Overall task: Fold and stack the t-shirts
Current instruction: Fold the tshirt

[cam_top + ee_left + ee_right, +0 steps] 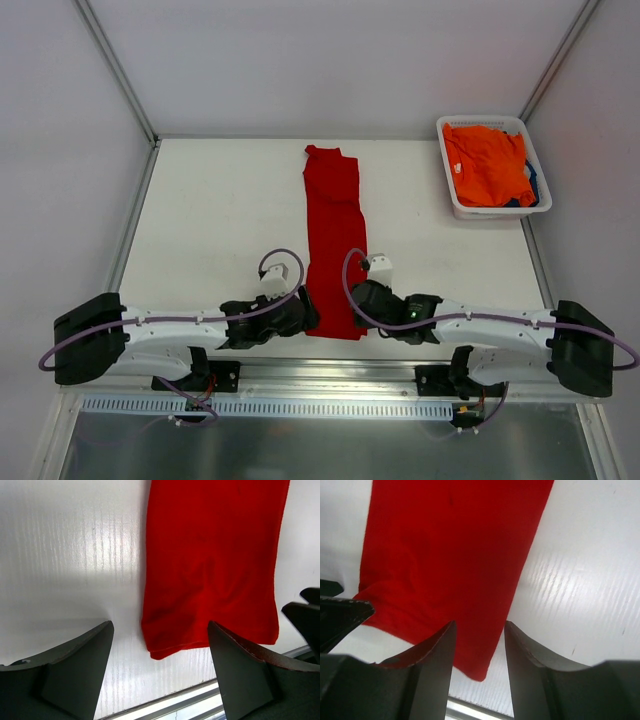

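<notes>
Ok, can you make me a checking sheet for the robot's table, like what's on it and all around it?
Surface: white table, ridged sheet.
Job's things: red t-shirt folded into a long strip, lying flat mid-table; orange t-shirt and a dark blue cloth in the white basket, far right corner.
Clutter: nothing seen.
Grippers: left end effector and right end effector both open, one at each near corner of the red strip.
Cables: purple cables loop at each wrist.
Surroundings: white walls, metal frame posts.
</notes>
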